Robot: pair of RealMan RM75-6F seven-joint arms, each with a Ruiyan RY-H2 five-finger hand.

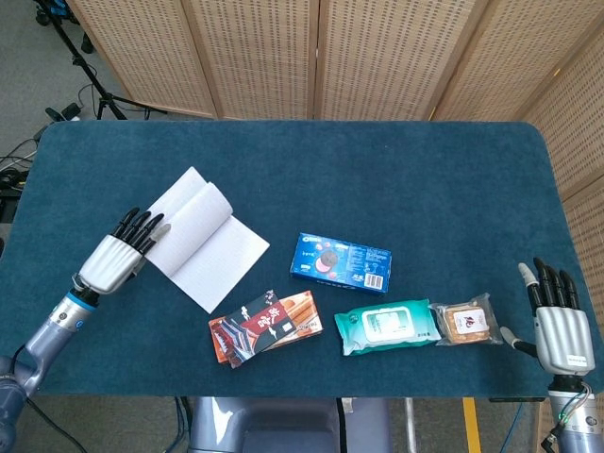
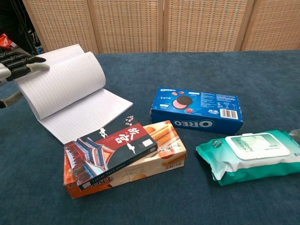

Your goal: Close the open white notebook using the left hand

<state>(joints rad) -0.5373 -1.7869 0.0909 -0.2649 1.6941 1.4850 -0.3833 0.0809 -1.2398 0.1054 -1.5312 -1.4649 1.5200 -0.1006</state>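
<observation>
The white notebook (image 1: 209, 243) lies open on the left of the blue table, lined pages up. Its left half (image 2: 65, 79) stands raised and curls over toward the right half, which lies flat. My left hand (image 1: 121, 255) is at the notebook's left edge, fingers stretched out over the raised half. In the chest view the left hand (image 2: 16, 63) shows at the far left, its fingertips touching the top edge of the lifted page. My right hand (image 1: 560, 326) rests at the table's front right corner, fingers spread, holding nothing.
A red and orange biscuit box (image 1: 266, 326) lies just in front of the notebook's right half. A blue Oreo box (image 1: 341, 262), a green wipes pack (image 1: 387, 326) and a small snack packet (image 1: 464, 321) sit to the right. Folding screens stand behind the table.
</observation>
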